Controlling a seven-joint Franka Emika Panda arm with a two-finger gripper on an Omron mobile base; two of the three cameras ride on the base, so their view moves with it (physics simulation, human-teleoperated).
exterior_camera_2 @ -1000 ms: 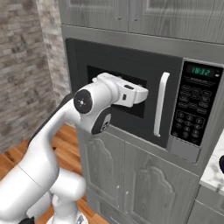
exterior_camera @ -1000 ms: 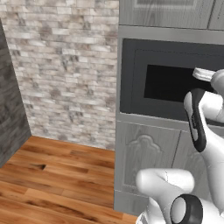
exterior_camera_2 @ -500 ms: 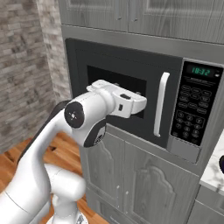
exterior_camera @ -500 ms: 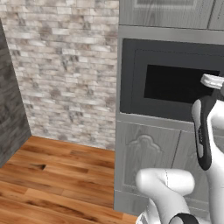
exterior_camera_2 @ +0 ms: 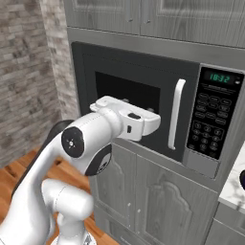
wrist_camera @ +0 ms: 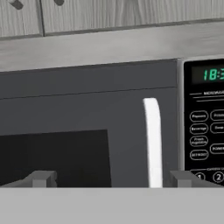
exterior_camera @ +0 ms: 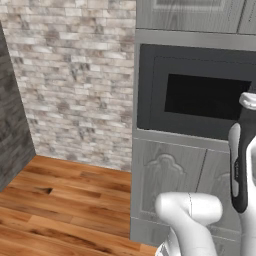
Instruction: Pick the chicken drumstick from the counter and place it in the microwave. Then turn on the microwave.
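Grey-framed microwave (wrist_camera: 109,109) with black windowed door stands shut; two-finger gripper (wrist_camera: 109,178) spread wide, empty, before its white handle (wrist_camera: 152,140)

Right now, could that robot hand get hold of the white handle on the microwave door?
Probably yes. The open gripper faces the shut microwave, and the white handle stands between its fingertips in the hand view with nothing in front of it.
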